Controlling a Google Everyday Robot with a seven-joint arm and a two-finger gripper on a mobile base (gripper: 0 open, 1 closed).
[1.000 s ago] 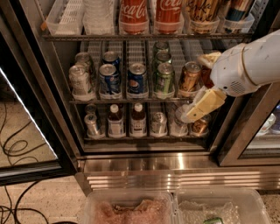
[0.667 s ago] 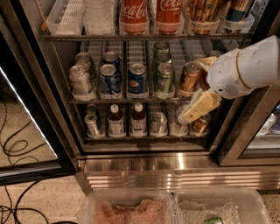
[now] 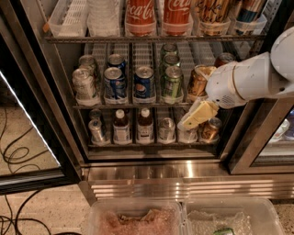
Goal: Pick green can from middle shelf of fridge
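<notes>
The green can [image 3: 172,83], where does it stand?

— At the front of its lane on the middle shelf [image 3: 142,53] of the fridge [image 3: 183,176], upright, with two more green ones lined up behind it. Its pale label marks cannot be read.

What is beside it?

— On its left, two blue cans [image 3: 144,83] with the Pepsi logo, then silver cans [image 3: 85,86] at the far left. On its right stands a gold-orange can [image 3: 198,81], partly hidden by the white arm [image 3: 250,80].

And the gripper?

— The gripper [image 3: 197,114] hangs to the right of the green can and lower, its yellowish tip pointing down and left across the front edge of the middle shelf, in front of a can on the shelf below. It is clear of the green can. The jaws are open.

Any other writing?

— On the shelf above, two red cans [image 3: 140,13] show white Coca-Cola script. Below, two brown bottles [image 3: 121,127] carry white labels too small to read.
</notes>
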